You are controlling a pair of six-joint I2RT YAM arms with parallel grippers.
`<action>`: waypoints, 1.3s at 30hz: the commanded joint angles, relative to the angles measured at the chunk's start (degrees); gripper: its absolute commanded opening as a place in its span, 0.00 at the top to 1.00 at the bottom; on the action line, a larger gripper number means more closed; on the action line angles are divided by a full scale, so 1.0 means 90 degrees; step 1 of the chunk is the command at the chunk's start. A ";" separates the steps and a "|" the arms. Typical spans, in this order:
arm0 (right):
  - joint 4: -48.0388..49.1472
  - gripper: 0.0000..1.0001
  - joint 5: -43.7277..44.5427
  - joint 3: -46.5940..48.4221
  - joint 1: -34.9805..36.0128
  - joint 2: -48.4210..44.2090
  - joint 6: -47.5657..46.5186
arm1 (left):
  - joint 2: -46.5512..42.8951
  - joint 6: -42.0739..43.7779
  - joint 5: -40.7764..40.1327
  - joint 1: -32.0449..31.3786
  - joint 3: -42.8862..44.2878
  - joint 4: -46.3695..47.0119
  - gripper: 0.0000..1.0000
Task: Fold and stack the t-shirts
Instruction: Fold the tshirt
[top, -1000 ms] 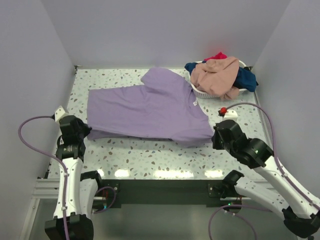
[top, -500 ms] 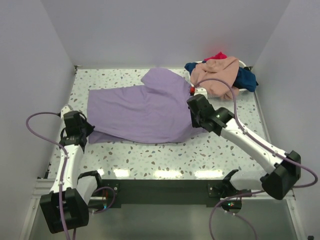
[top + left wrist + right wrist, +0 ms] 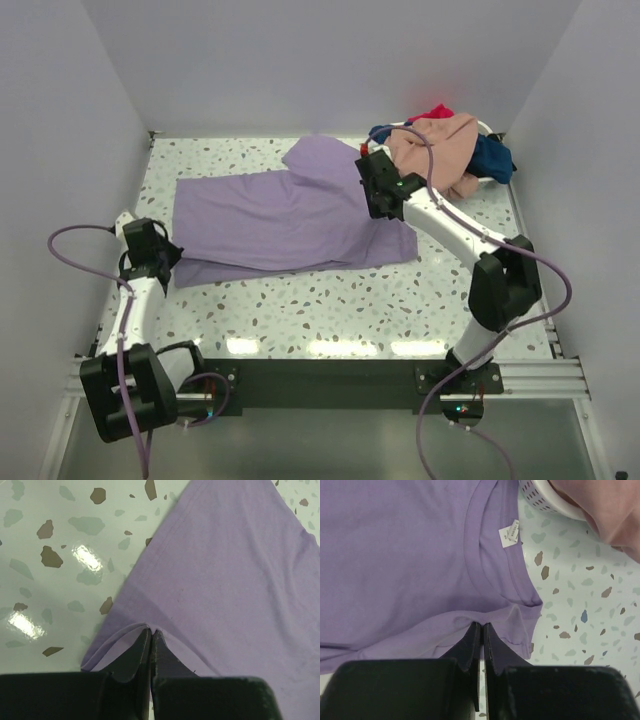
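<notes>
Since a second ago the right arm has swung from the shirt's near right corner out across the cloth, dragging the shirt's near right part up toward the collar, while the left arm has barely shifted. Closed tight, the right gripper (image 3: 481,626) has its two fingers pressed together on a puckered ridge of the lavender t-shirt (image 3: 395,555), just below the neckline and its white label (image 3: 509,532). The left gripper (image 3: 151,630) is likewise shut, pinching a small fold at the shirt's near left hem corner. How much fabric lies between either pair of fingers is hidden by the black finger bodies, and in the overhead view the right gripper's tips (image 3: 383,210) are covered by its own wrist. Seen from above, the lavender t-shirt (image 3: 290,215) lies spread on the speckled terrazzo-pattern table (image 3: 300,300) with its near side held up by both grippers, its long axis running left to right, hem to the left beside the left gripper (image 3: 168,258), collar to the right, one sleeve pointing at the far wall. Just beside the collar stands the white basket (image 3: 540,500), its rim mostly buried under a peach-pink t-shirt (image 3: 435,150), a navy t-shirt (image 3: 493,158) and a red t-shirt (image 3: 435,112) showing only as a scrap at the back. Plain pale walls (image 3: 330,60) enclose the table on three sides.
</notes>
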 commanded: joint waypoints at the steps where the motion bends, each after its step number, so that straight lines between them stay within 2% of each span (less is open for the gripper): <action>1: 0.0240 1.00 -0.0075 0.0573 -0.0097 0.0311 -0.0301 | 0.0213 -0.0086 -0.0010 0.0121 -0.0004 0.0631 1.00; 22: 0.0006 1.00 0.0052 0.2438 -0.0410 0.1933 -0.0633 | 0.1113 0.0070 0.0254 0.0219 0.0561 0.0934 1.00; 39: -0.0277 1.00 0.0140 0.3337 -0.0595 0.2860 -0.0721 | 0.2235 0.0246 0.0606 0.0287 0.1128 0.1159 1.00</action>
